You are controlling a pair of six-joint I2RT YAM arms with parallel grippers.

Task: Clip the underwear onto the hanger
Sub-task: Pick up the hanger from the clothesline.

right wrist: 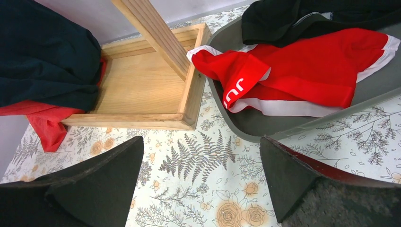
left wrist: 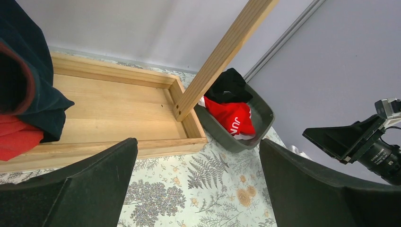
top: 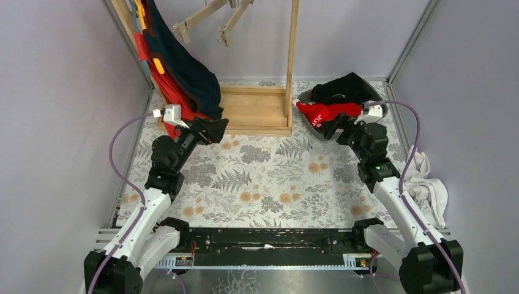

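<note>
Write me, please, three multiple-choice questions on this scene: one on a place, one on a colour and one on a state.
1. The red underwear lies:
A) far right, in the grey bin
B) near left
C) dead centre

2. The other garment in the bin is:
A) yellow
B) black
C) green

3. The left gripper and right gripper are:
A) both shut
B) one shut on cloth
C) both open and empty

Key:
1 A, the top view shows it in the bin at the table's far right.
2 B, black cloth lies against the red.
3 C, each wrist view shows jaws wide apart with nothing between.
</note>
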